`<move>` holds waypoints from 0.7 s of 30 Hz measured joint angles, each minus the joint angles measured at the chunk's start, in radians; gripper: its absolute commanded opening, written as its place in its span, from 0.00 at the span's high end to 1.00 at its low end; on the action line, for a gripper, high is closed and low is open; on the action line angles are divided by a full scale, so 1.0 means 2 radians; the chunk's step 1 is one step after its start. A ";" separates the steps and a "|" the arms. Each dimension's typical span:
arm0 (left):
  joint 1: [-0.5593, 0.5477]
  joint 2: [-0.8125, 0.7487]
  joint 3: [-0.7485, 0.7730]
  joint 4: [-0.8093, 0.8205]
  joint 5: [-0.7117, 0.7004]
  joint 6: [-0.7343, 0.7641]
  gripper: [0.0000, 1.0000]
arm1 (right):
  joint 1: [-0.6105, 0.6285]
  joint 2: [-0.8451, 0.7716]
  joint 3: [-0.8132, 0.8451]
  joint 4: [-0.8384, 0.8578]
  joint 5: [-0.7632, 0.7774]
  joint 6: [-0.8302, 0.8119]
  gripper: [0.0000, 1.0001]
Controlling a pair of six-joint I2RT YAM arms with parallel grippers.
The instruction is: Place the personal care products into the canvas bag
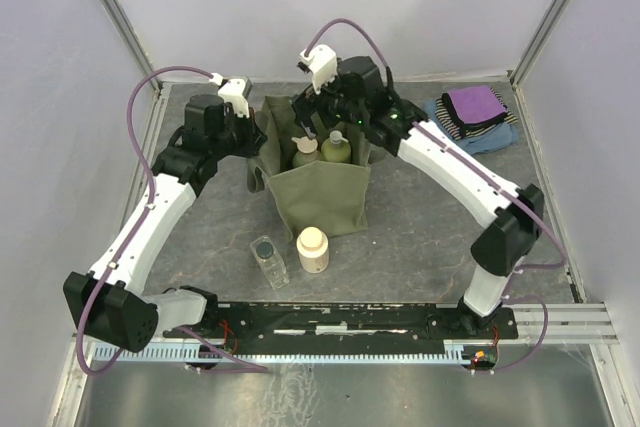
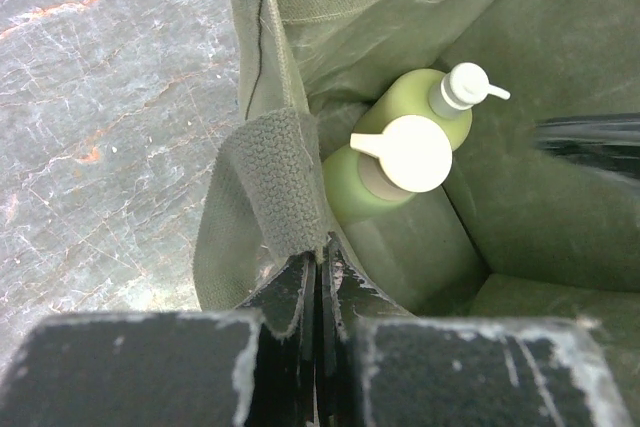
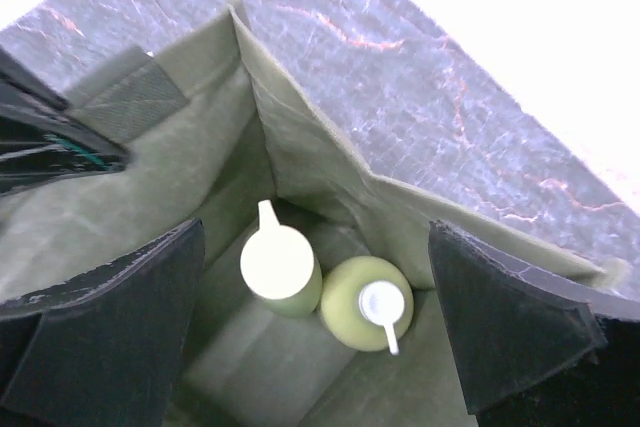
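While two bottles (image 1: 337,149) sit in the bag (image 1: 320,202), jar (image 1: 313,249) and clear bottle (image 1: 268,259) lie lower centre; left fingers (image 2: 283,297) pinch its handle (image 2: 275,182), right fingers (image 3: 105,332) apart.

Left arm (image 1: 150,217) and right arm (image 1: 460,172) arched inward, left gripper (image 2: 318,265) pinched closed, right gripper (image 3: 315,239) spread wide

no readable text, labels or numbers anywhere.

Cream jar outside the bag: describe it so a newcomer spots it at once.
Find the green canvas bag standing centre-frame. Just in front of it, on the near side, stand two small containers. The cream jar is the right one: opaque, round, pale, unlike the clear square bottle with dark cap.
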State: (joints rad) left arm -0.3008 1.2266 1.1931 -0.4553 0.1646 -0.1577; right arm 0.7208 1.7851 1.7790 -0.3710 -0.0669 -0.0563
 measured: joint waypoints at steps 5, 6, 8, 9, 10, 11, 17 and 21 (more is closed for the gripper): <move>0.000 0.003 0.002 0.000 0.000 0.000 0.97 | 0.000 -0.053 0.042 -0.071 0.009 0.001 0.00; 0.000 0.003 0.002 0.000 0.000 0.000 0.97 | 0.000 -0.069 0.044 -0.085 0.011 0.004 0.00; 0.000 0.003 0.002 0.000 0.000 0.000 0.97 | 0.000 -0.107 0.036 -0.111 0.012 0.010 0.00; 0.000 0.003 0.002 0.000 0.000 0.000 0.97 | 0.000 -0.131 0.025 -0.121 0.012 0.014 0.01; 0.000 0.003 0.002 0.000 0.000 0.000 0.97 | 0.001 -0.144 0.018 -0.127 0.012 0.017 0.01; 0.000 0.003 0.002 0.000 0.000 0.000 0.97 | 0.002 -0.160 0.008 -0.133 0.012 0.021 0.02; 0.000 0.003 0.002 0.000 0.000 0.000 0.97 | 0.053 -0.224 -0.071 -0.183 0.047 0.032 0.03; 0.000 0.003 0.002 0.000 0.000 0.000 0.97 | 0.108 -0.225 -0.110 -0.211 0.073 0.032 0.04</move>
State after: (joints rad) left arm -0.3008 1.2324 1.1973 -0.4545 0.1642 -0.1577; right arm 0.9363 1.3342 1.5585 -0.7925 0.0784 0.0071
